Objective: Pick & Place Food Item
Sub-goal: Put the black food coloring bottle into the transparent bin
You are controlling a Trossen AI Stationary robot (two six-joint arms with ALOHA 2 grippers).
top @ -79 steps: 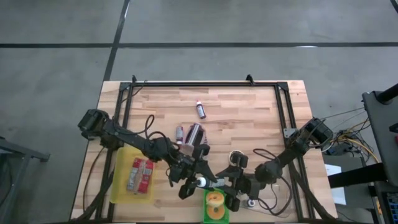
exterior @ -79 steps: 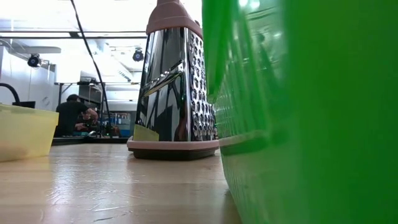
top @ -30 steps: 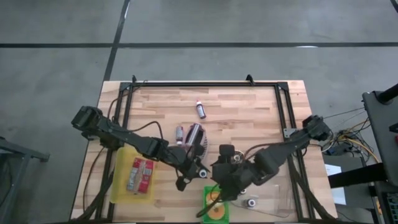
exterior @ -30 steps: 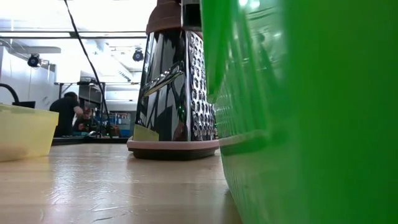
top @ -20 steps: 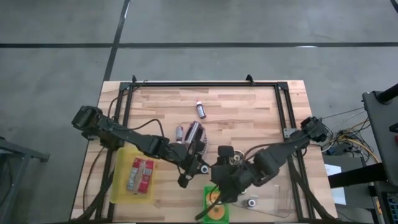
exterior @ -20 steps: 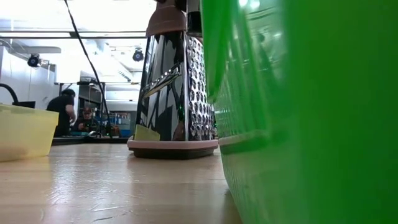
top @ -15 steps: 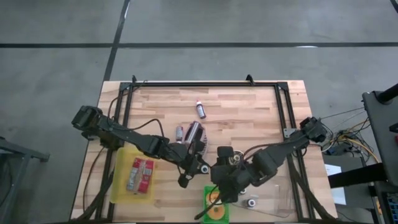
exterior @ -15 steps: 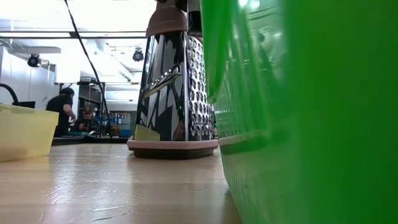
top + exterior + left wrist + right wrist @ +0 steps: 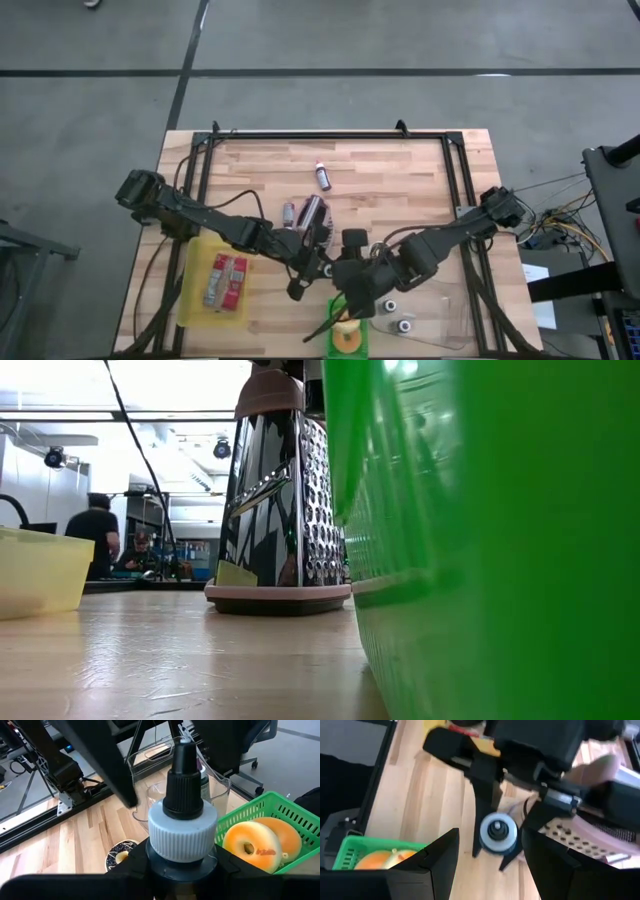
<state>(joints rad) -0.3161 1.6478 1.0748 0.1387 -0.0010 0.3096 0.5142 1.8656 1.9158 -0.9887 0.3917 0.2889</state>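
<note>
Sitting in the green basket [image 9: 280, 815] at the table's near edge are two donuts [image 9: 250, 845], so that food part's probably done. Left gripper [image 9: 498, 851] is clamping a white-capped squeeze bottle [image 9: 182, 820] beside the grater [image 9: 282, 500]; it's not placed yet. Right gripper [image 9: 345, 305] is at the bottle's cap, fingers spread, holding nothing.

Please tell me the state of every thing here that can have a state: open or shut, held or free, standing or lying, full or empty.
Squeeze bottle: capped, held.
Left gripper: shut on the squeeze bottle.
Right gripper: open, empty.
Green basket: holds two donuts.
Grater: standing upright, free.
Yellow bin: holds a packet.
Small bottle: lying, free.
</note>
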